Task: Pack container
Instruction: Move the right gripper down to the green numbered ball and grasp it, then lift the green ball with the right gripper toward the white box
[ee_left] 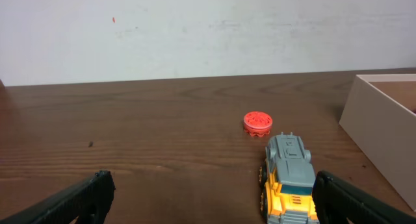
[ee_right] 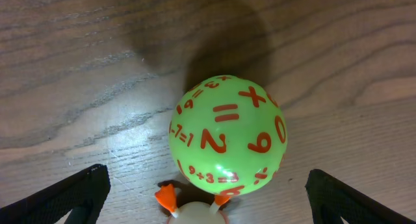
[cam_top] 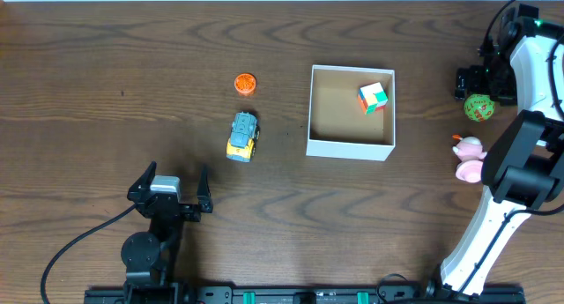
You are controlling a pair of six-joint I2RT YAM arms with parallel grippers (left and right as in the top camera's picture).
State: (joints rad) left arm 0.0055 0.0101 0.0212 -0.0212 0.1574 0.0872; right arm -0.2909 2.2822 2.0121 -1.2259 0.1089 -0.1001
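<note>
Jaws of the left gripper (cam_top: 174, 182) stand wide apart at the near left of the dark wooden table (cam_top: 88, 92), holding nothing; that arm sits low, pointing toward the far side. Just beyond it and slightly right lies a yellow-and-grey toy truck (cam_top: 242, 135), and farther still a small round orange disc (cam_top: 245, 83) — open tabletop around both. The container, a shallow square box with thin white walls and a brown cardboard floor (cam_top: 350, 149), rests right of the truck, well apart from the left gripper. A multicoloured cube (cam_top: 374, 97) sits in its far right corner. Right of the box, past a strip of bare wood, the right gripper (ee_right: 207, 182) hangs over a green ball printed with orange numerals (ee_right: 227, 136), fingers spread wide either side, not touching it — nothing gripped. Its white arm reaches in from the near right. A pink toy with an orange beak (cam_top: 470, 159) lies just nearer than the ball.
</note>
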